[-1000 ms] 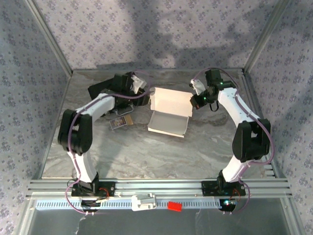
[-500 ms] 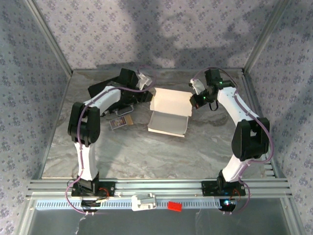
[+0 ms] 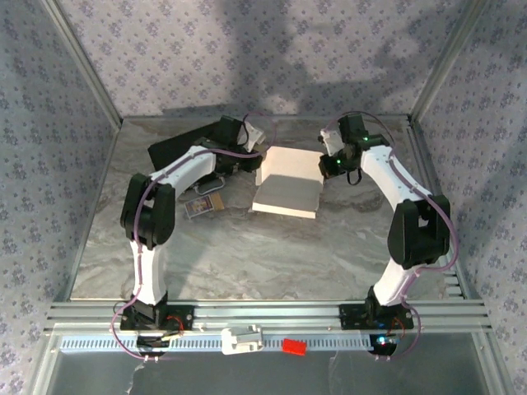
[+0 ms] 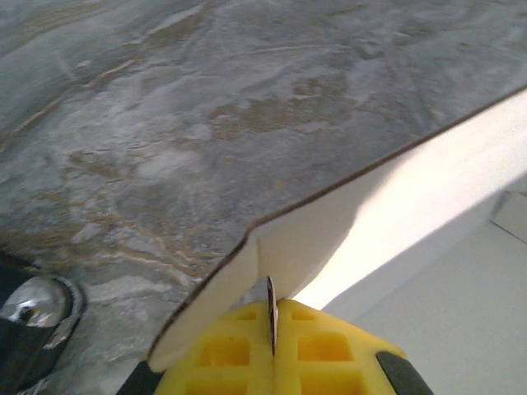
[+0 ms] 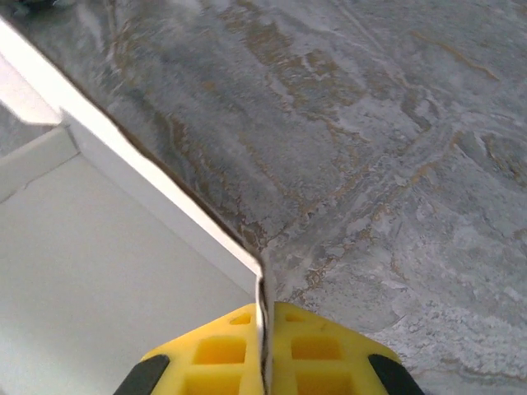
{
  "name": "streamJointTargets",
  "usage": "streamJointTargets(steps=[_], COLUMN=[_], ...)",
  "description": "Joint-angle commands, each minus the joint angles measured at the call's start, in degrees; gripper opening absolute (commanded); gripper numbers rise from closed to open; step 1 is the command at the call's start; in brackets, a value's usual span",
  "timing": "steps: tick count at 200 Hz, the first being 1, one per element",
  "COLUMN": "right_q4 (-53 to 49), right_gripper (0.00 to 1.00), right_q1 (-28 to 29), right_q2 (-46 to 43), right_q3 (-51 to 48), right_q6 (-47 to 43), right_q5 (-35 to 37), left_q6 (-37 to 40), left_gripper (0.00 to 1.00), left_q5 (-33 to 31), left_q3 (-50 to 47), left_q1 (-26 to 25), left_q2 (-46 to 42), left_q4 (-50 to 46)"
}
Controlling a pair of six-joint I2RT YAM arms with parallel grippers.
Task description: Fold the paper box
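Left gripper (image 4: 272, 321) and right gripper (image 5: 263, 321) both clench the lid of 1 paper box (image 3: 288, 188); 1 black case (image 3: 170, 148), 1 card (image 3: 204, 206) nearby.

no legible text anywhere; print on small card (image 3: 204, 205) unreadable.

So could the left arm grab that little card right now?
Probably not: the left gripper is shut on a flap of the paper box. The printed card lies uncovered near its forearm, so it must let go first.
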Motion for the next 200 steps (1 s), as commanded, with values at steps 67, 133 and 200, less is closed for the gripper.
streamJointTargets(steps=[67, 133, 200], right_q4=[8.4, 21.9, 51.3], right_gripper=[0.0, 0.0, 0.0], right_q1=[6.1, 9.4, 10.7], right_q2=[2.7, 3.1, -2.4], right_q3=[6.3, 0.0, -21.9], right_q6=[31.8, 39.3, 33.6], right_q5=[19.1, 25.2, 23.9], left_q6=[-22.3, -28.2, -31.9], left_gripper=[0.0, 0.0, 0.0], left_q5=[-16.7, -14.6, -12.3], left_q3=[7.9, 2.8, -16.9], left_q1=[-3.8, -3.5, -3.9], left_q2=[-0.8, 1.4, 0.1], left_q4=[0.8, 16.2, 49.1])
